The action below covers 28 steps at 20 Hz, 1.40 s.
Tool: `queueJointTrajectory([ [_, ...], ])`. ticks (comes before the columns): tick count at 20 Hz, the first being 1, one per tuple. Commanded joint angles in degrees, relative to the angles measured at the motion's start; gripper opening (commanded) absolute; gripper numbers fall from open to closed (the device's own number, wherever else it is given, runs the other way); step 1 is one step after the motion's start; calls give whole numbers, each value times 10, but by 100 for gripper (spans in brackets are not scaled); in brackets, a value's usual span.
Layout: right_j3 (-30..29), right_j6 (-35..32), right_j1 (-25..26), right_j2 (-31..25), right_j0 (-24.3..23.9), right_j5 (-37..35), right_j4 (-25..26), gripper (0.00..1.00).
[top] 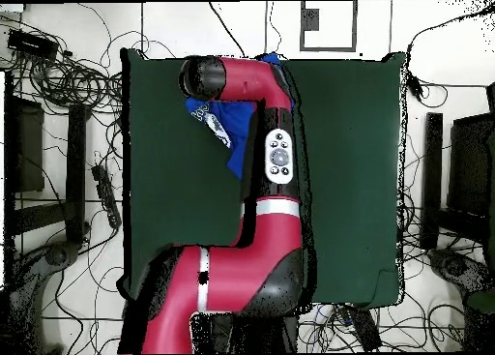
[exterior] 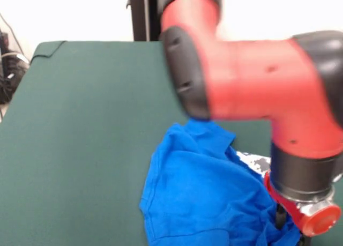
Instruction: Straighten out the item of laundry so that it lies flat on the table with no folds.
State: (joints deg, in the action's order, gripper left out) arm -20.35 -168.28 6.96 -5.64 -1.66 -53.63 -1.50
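Note:
The item of laundry (exterior: 198, 192) is a bright blue T-shirt, bunched in soft folds on the green table (exterior: 80, 123) at the lower right of the front view. A patch of its white-grey print (exterior: 254, 161) peeks out at the shirt's right side. Overhead, the shirt (top: 218, 119) shows only partly from under the red arm, near the table's (top: 348, 177) top edge. The arm's wrist (exterior: 305, 203) hangs over the shirt's right part. Of the gripper (exterior: 280, 218) only a dark piece shows, low against the cloth; the rest is cut off by the picture's edge.
The thick red arm link (exterior: 246, 74) spans the upper right of the front view and hides the table behind it. Overhead, the arm (top: 276, 158) crosses the table's middle. Cables (top: 68, 80) and dark stands (top: 454, 177) surround the table on the floor.

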Motion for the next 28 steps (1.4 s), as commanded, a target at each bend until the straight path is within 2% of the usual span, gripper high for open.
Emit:
queueJointTrajectory([
  [1,-161,146,121,-201,40,-125,-123,100],
  [8,-164,119,115,-173,55,-155,-148,100],
  [11,-148,75,104,-117,81,-184,-121,100],
  [14,-140,35,89,-58,110,-172,-82,100],
  [17,-111,-47,79,71,174,-100,14,100],
  [21,-76,-158,92,192,233,-70,91,100],
  [22,-75,-178,93,208,242,-61,104,100],
  [23,-57,-237,105,260,266,-53,146,100],
  [25,-37,-273,117,301,286,-80,181,100],
  [28,-24,-246,117,310,290,-143,191,100],
])
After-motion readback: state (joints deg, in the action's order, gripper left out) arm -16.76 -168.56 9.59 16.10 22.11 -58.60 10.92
